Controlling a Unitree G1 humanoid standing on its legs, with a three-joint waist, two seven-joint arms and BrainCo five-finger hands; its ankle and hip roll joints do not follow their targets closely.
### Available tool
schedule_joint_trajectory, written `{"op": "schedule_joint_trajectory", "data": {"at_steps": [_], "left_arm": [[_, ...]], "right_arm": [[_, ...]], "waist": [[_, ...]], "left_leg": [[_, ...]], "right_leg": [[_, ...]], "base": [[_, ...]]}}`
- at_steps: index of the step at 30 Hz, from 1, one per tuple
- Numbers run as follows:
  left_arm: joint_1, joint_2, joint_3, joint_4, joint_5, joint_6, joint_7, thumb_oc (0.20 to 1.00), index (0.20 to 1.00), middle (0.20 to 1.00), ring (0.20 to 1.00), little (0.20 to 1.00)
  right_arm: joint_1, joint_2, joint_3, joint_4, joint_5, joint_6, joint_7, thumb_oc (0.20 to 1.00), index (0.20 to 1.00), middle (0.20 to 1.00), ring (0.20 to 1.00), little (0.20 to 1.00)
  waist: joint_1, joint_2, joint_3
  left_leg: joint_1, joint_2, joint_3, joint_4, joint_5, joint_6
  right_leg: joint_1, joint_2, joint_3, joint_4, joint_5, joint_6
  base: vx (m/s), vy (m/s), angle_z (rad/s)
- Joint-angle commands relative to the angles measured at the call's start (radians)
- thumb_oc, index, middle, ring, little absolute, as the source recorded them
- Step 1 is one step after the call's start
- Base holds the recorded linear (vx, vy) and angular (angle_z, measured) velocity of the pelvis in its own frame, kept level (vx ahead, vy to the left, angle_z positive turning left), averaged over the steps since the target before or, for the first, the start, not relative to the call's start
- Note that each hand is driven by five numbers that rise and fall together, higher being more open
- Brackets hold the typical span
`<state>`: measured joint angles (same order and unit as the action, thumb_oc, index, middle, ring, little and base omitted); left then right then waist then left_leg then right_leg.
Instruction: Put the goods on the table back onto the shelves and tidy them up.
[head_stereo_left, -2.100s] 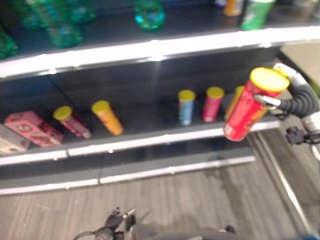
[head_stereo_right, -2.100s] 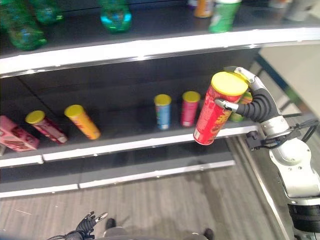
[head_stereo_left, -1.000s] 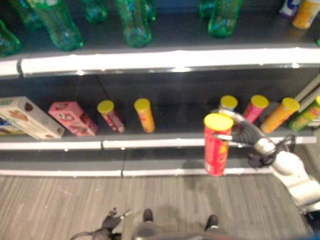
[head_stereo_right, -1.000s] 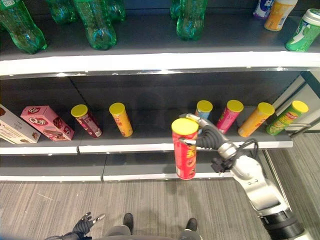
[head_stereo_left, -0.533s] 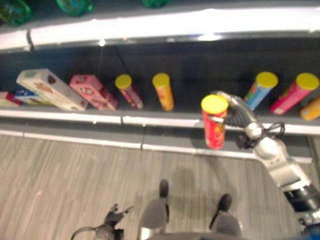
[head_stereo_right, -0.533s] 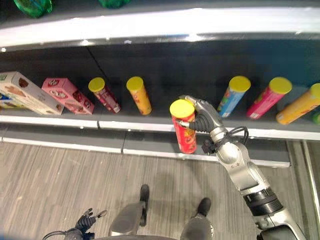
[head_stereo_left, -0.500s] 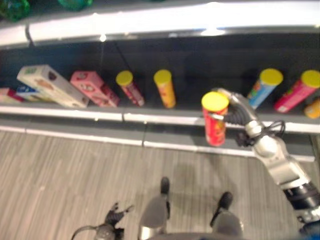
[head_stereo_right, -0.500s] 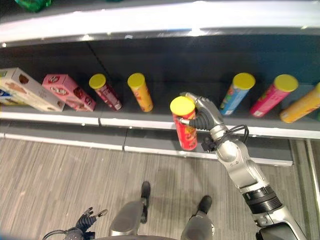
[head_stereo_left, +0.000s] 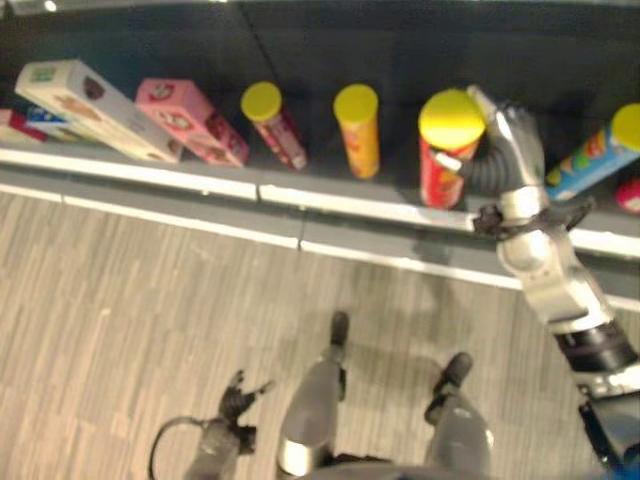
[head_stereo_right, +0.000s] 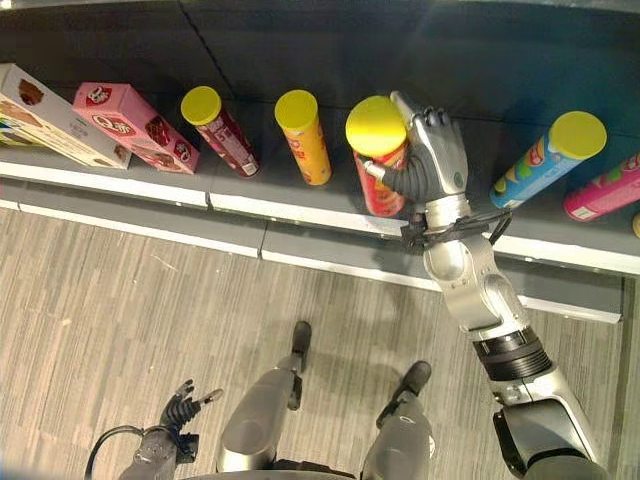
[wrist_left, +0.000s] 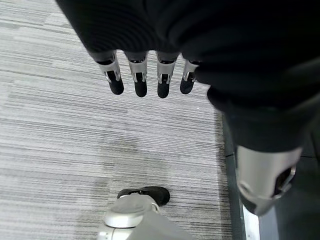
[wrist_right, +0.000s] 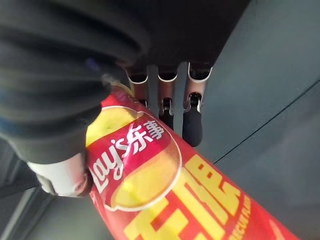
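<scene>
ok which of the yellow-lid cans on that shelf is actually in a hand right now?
The red can, with the right hand curled round it. The dark red can, orange can and blue can stand free on the shelf.

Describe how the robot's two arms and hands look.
The right arm is silver-grey with a black ribbed band lower down. The right hand has a dark ribbed cover and silver fingers. The left hand has the same dark cover, with silver dark-tipped fingers in a row and a silver thumb.
</scene>
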<state>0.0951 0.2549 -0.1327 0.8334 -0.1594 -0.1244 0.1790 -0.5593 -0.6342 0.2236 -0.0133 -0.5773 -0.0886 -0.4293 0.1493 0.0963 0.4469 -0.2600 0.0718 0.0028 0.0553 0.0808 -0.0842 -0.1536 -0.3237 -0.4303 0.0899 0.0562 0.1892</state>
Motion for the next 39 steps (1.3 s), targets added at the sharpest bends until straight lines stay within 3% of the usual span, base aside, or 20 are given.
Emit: {"op": "schedule_joint_trajectory", "data": {"at_steps": [1, 19, 25, 29, 33, 39], "left_arm": [[-0.009, 0.068, -0.041, -0.006, -0.030, -0.038, 0.038, 1.000, 1.000, 1.000, 1.000, 1.000], [-0.056, 0.070, -0.098, -0.073, -0.038, -0.065, 0.054, 1.000, 1.000, 1.000, 1.000, 1.000], [-0.069, 0.058, -0.118, -0.077, -0.037, -0.070, 0.066, 1.000, 1.000, 1.000, 1.000, 1.000], [-0.072, 0.051, -0.123, -0.082, -0.043, -0.071, 0.073, 1.000, 1.000, 1.000, 1.000, 1.000], [-0.073, 0.048, -0.128, -0.086, -0.047, -0.073, 0.077, 1.000, 1.000, 1.000, 1.000, 1.000], [-0.077, 0.036, -0.135, -0.082, -0.047, -0.074, 0.083, 1.000, 1.000, 1.000, 1.000, 1.000]], "right_arm": [[-0.078, -0.054, -0.012, 0.000, -0.086, 0.021, -0.127, 0.200, 0.200, 0.200, 0.200, 0.200], [-0.177, -0.059, -0.059, 0.055, -0.095, 0.070, -0.265, 0.200, 0.200, 0.200, 0.200, 0.200], [-0.161, -0.008, -0.110, 0.063, -0.053, 0.075, -0.338, 0.200, 0.200, 0.200, 0.200, 0.200], [-0.154, 0.026, -0.102, 0.060, -0.043, 0.078, -0.346, 0.200, 0.200, 0.200, 0.200, 0.200], [-0.147, 0.036, -0.095, 0.064, -0.038, 0.077, -0.349, 0.200, 0.200, 0.200, 0.200, 0.200], [-0.118, 0.056, -0.101, 0.070, -0.022, 0.078, -0.364, 0.200, 0.200, 0.200, 0.200, 0.200]], "waist": [[0.013, -0.011, -0.035], [0.020, 0.037, 0.002], [0.015, 0.048, 0.012], [0.014, 0.052, 0.009], [0.013, 0.056, 0.018], [0.006, 0.062, 0.022]], "left_leg": [[-0.052, 0.057, 0.021, 0.054, -0.083, -0.014], [-0.139, 0.026, 0.003, 0.005, -0.042, -0.018], [-0.150, 0.010, 0.001, 0.000, -0.041, -0.014], [-0.143, 0.008, -0.005, 0.000, -0.064, -0.018], [-0.162, -0.001, 0.000, 0.008, -0.046, -0.011], [-0.157, -0.005, -0.004, -0.002, -0.061, -0.020]], "right_leg": [[-0.068, -0.036, 0.039, 0.068, -0.033, -0.011], [-0.153, -0.048, 0.023, 0.048, -0.005, -0.001], [-0.157, -0.058, 0.017, 0.037, 0.006, 0.006], [-0.148, -0.056, 0.031, 0.032, -0.011, 0.018], [-0.158, -0.065, 0.018, 0.030, 0.011, 0.008], [-0.155, -0.068, 0.019, 0.036, -0.005, 0.025]], "base": [[-0.02, -0.021, 0.04], [-0.01, -0.002, 0.03], [0.00, 0.022, 0.04], [0.02, 0.013, 0.03], [-0.02, 0.026, 0.05], [0.04, 0.004, 0.07]]}}
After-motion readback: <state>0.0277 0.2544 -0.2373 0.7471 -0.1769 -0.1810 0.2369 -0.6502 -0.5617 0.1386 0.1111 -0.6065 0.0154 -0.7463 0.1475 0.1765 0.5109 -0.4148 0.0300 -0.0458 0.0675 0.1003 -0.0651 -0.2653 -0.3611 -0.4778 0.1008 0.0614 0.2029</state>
